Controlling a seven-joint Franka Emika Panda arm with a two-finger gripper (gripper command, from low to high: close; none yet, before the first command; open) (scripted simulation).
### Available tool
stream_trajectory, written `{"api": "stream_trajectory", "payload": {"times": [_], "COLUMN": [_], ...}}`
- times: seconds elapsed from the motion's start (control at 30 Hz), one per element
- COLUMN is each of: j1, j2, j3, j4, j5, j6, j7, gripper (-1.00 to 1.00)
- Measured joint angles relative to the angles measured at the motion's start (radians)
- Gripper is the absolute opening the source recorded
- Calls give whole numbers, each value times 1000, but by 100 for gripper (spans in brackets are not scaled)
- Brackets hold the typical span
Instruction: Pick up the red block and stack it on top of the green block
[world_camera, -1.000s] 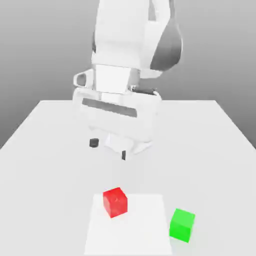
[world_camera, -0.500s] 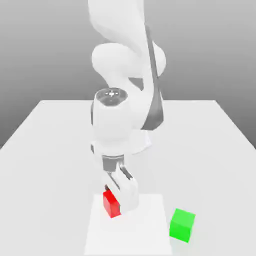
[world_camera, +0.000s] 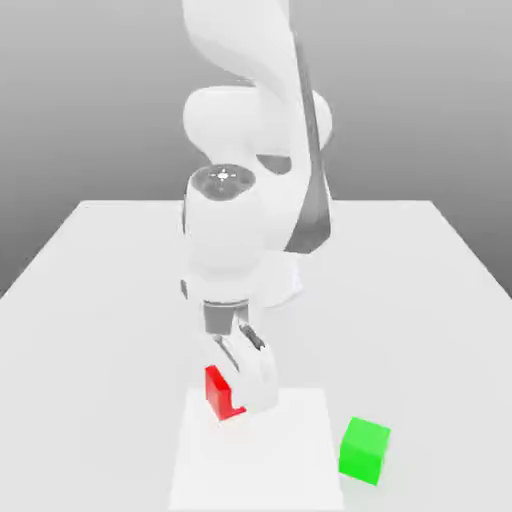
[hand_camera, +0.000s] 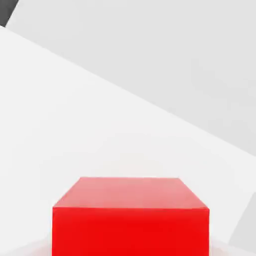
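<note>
The red block (world_camera: 219, 393) is in the hold of the gripper (world_camera: 230, 394), which is closed on it, so it opens only as wide as the block. The block is over the far part of the white square (world_camera: 250, 455), toward the exterior view's left; if there is a small gap under it, I cannot tell. In the exterior view, the hand covers a part of the block. In the hand view, one bright side and the paler top of the block are seen, and the white square lies behind them. The green block (world_camera: 364, 451) stands on the table (world_camera: 420, 330), beside the square, at the exterior view's right, well apart from the red one. The white arm (world_camera: 225, 235) reaches over the table, and its hand points down to the red block.
</note>
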Motion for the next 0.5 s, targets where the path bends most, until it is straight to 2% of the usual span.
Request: {"api": "stream_trajectory", "payload": {"times": [0.13,0.5], "j1": [25,212], "j2": [-68,-20], "j3": [8,106], "j4": [-1,179], "j5": [42,24], "j6": [-71,-206], "j7": [-72,-586], "gripper": [-100,-100]}}
